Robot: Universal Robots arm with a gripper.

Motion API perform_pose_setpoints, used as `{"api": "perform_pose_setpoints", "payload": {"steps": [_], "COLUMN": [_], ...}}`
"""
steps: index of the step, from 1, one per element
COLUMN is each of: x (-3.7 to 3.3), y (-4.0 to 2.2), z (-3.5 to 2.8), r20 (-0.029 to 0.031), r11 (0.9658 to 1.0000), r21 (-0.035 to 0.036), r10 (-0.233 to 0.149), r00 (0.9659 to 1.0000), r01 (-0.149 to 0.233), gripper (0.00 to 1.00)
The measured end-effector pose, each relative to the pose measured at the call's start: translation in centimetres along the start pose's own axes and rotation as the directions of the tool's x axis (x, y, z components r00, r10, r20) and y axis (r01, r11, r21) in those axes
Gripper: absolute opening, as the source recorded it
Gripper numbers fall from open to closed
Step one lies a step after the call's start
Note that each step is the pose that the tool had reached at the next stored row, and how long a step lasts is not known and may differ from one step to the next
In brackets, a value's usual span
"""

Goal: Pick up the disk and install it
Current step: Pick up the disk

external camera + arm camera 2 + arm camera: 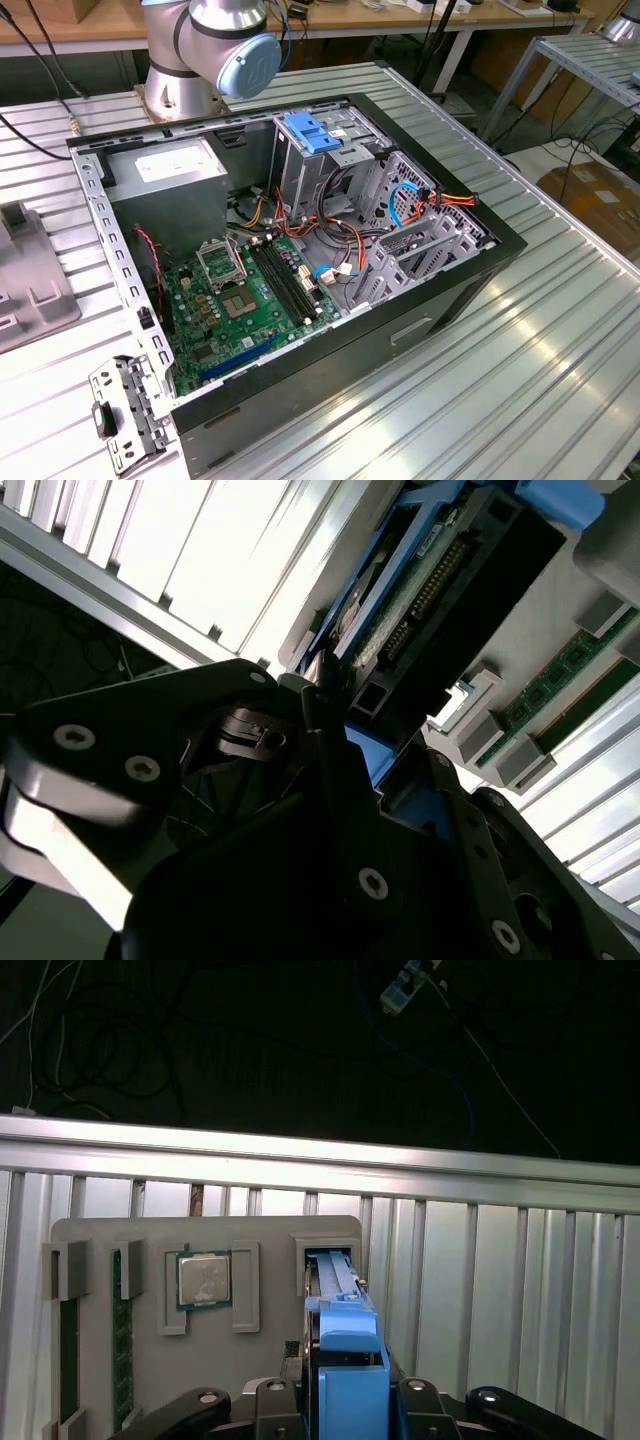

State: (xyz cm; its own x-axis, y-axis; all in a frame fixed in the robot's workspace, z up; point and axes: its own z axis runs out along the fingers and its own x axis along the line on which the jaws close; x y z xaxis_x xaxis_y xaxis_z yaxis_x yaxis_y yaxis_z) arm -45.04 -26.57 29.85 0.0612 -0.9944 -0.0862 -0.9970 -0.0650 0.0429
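The disk (345, 1335) stands on edge in a slot of a grey holder plate (200, 1235), its blue plastic rail facing the first wrist view. My gripper (348, 1385) straddles it, one dark finger pressed against each blue side. In the second wrist view the disk (440, 570) shows its dark body, connector pins and blue rails just beyond the gripper's black housing (300, 830). The disk still sits in the holder on the ribbed aluminium table.
The holder also carries a processor chip (204, 1280) and memory sticks (68, 1360). In the exterior view an open computer case (450, 290) lies on the table with a drive cage and blue latch handle (312, 135), a power supply (175, 170) and a motherboard (250, 300). The arm's base (210, 50) stands behind it.
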Motion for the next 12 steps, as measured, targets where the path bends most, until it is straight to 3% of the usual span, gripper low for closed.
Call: {"api": "perform_pose_setpoints", "payload": {"steps": [8, 12], "x": [-0.08, -0.19], "y": [0.0, 0.01], "z": [-0.06, -0.45], "r20": [0.0002, 0.0002], "r11": [1.0, 1.0], "r21": [0.0001, 0.0], "r10": [0.0, 0.0], "r00": [1.0, 1.0], "r01": [0.0, 0.0], "gripper": [0.37, 0.37]}}
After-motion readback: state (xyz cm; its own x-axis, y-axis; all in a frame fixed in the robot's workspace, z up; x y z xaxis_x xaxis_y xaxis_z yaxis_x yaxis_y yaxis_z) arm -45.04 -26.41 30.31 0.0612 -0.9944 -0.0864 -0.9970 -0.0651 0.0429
